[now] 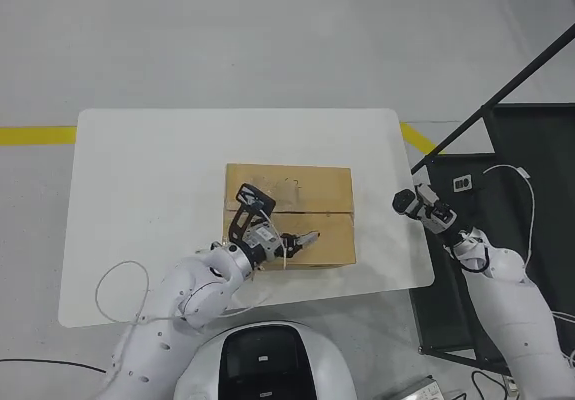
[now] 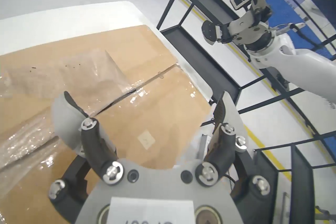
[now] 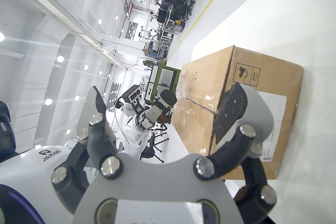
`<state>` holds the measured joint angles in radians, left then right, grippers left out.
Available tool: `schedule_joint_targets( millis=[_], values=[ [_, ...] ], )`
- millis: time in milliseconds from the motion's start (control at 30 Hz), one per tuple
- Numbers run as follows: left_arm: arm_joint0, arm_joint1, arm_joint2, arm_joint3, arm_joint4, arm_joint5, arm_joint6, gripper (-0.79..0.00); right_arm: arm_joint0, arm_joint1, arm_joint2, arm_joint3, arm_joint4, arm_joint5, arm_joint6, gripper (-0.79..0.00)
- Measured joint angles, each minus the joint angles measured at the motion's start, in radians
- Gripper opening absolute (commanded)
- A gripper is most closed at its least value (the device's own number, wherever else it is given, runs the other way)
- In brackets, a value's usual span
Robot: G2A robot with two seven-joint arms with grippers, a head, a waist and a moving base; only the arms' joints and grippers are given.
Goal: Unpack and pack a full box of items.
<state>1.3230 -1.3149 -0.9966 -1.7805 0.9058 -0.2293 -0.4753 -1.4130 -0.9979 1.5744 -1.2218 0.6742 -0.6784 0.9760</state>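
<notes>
A closed brown cardboard box (image 1: 289,195) stands on the white table (image 1: 147,200), its top flaps sealed with clear tape (image 2: 110,75) that looks wrinkled along the seam. My left gripper (image 1: 298,243) hovers open over the box's near half, close to the seam, with nothing between its fingers (image 2: 68,114). Off the table's right edge, my right gripper (image 1: 407,201) is open and empty, pointing toward the box's end face (image 3: 265,78). The left wrist view shows that right gripper (image 2: 211,32) beyond the box (image 2: 147,114). What is inside the box is hidden.
A black metal rack (image 1: 547,160) stands just right of the table, close behind my right arm. A yellow line (image 1: 17,135) runs across the floor. Bare table surface (image 1: 137,230) lies left of the box and behind it.
</notes>
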Motion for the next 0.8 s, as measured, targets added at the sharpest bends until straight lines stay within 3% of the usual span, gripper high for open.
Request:
schedule_joint_targets(
  millis=[267,567,800],
  values=[
    [-0.074,-0.002,-0.039,0.055,-0.233,-0.045,-0.099,0.0,0.013,-0.005,-0.007,0.041,0.024,-0.014,0.02,0.0],
    [-0.156,-0.018,0.01,0.14,-0.312,0.006,-0.129,0.0,0.035,-0.008,-0.007,0.095,0.043,-0.013,0.044,0.0],
    [-0.18,-0.021,0.024,0.168,-0.333,0.028,-0.141,0.0,0.049,-0.012,-0.012,0.114,0.044,-0.009,0.049,0.0]
  ],
)
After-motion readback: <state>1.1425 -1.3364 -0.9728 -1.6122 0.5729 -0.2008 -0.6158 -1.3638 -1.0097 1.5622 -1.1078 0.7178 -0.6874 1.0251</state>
